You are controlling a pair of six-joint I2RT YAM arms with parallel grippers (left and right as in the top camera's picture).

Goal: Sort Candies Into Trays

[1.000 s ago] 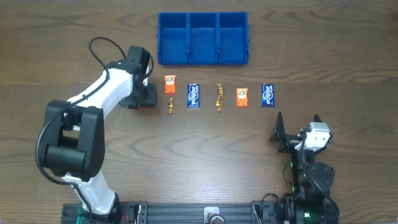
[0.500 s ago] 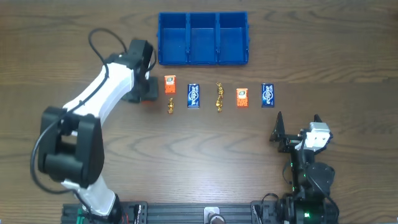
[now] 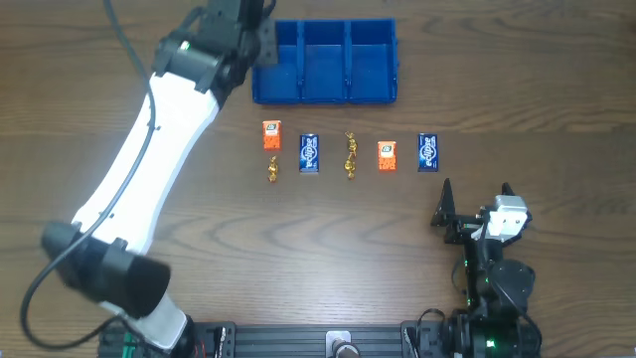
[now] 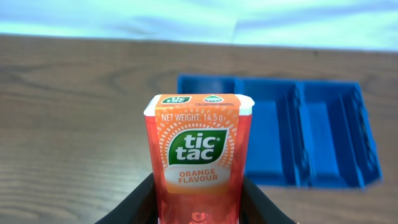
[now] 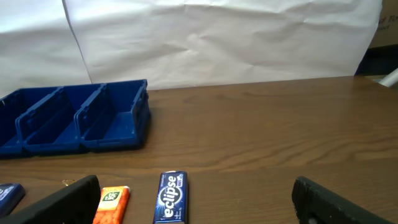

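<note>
My left gripper is lifted near the left end of the blue three-compartment tray and is shut on an orange candy box, held upright. Beyond the box in the left wrist view lies the tray. On the table below the tray sits a row of candies: an orange box, a blue packet, gold wrapped candies, another orange box and a blue packet. My right gripper stands open, low at the right, in front of the row.
The right wrist view looks past a blue packet and an orange box to the tray and a white backdrop. Bare wooden table lies in front of the row and to both sides.
My left arm has risen from the table beside the candy row and swung up toward the tray's left end, carrying the orange box. The right arm has not moved.
</note>
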